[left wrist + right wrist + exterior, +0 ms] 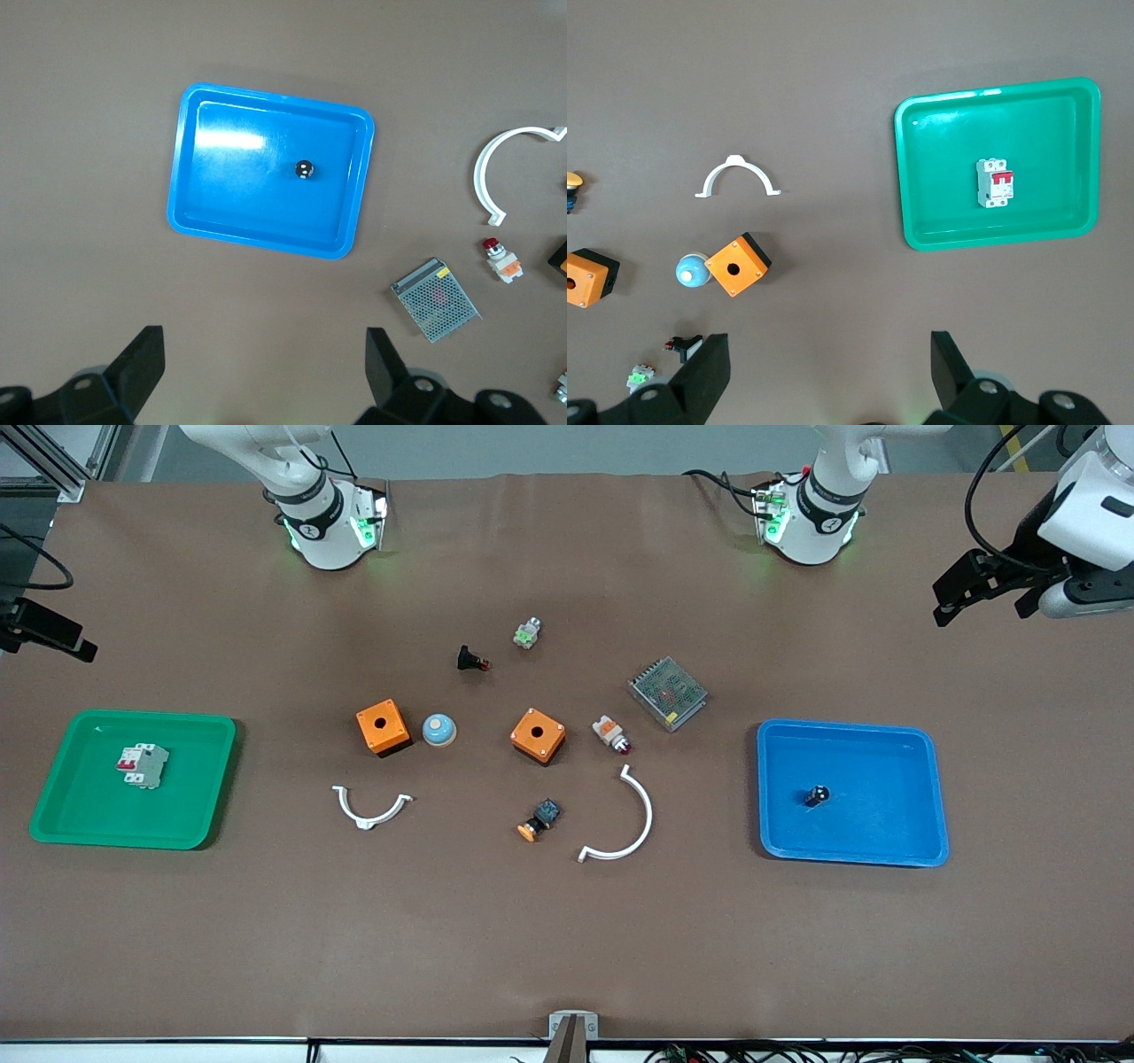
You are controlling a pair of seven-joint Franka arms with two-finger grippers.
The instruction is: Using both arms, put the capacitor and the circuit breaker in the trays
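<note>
A brown table seen from above, with two white robot arms based along its upper edge. The circuit breaker (142, 765), a small white-grey block with red levers, lies inside the green tray (53, 793) at the right arm's end of the table. The capacitor (816, 795), a tiny black cylinder, lies inside the blue tray (930, 815) at the left arm's end. The left gripper (961, 593) hangs raised above bare table near that end's edge, its fingers spread wide and empty; from its wrist camera the blue tray and capacitor sit well below and ahead of it. The right gripper (824, 372) is also spread wide and empty, high over the table, with the green tray and breaker well ahead of it; in the front view only a dark tip shows at the edge. Loose parts lie between the trays: two orange boxes (383, 726), push buttons, a mesh-covered power supply (668, 693), two white curved clips (372, 808). Both placements look done, so the step in hand seems to be pulling clear; the next move likely calls only for parking both arms away from the trays
</note>
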